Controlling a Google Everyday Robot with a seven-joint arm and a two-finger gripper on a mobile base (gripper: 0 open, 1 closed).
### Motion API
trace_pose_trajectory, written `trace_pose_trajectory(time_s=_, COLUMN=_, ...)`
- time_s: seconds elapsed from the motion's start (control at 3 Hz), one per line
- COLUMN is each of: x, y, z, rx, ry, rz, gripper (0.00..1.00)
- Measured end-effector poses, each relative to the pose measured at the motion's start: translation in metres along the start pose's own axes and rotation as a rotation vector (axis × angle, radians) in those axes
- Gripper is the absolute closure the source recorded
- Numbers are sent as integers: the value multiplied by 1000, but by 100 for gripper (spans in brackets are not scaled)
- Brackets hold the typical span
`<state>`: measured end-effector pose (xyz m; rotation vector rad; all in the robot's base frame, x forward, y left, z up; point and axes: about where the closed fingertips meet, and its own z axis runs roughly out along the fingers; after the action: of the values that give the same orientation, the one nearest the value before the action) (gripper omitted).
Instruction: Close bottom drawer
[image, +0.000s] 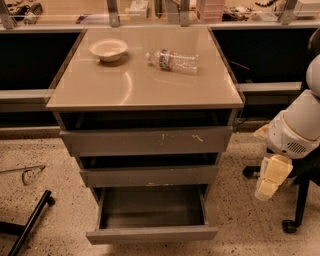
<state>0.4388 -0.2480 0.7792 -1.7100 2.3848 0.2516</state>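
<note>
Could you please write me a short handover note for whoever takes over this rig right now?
Gripper: hangs right of the cabinet, at about cabinet-top height, clear of it and touching no drawer.
Bottom drawer: pulled far out, with nothing seen inside.
Done: nothing yet; the drawer is not pushed in.
Left: bring the gripper to the drawer's flat front and push it in until flush.
Also there: a bowl and a water bottle lying on its side on the cabinet top, not part of the job.
</note>
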Motion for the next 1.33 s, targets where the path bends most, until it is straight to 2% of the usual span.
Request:
trace_pose_trajectory(time_s=0.33, x=14, y=3, z=53, rx=-78, ry=-18, rz=24, gripper=0)
trace_pose_trajectory(time_s=0.67, x=41, y=8, z=133, rx=-151, ry=-32, rz=11, gripper=0)
trace_pose_trajectory(time_s=1.0, x=50, y=13, z=193, rx=-191, ry=-107, rz=-49, gripper=0)
trace_pose_trajectory(time_s=1.33, x=50, y=13, z=194, rx=-191, ry=-107, rz=-49, gripper=0)
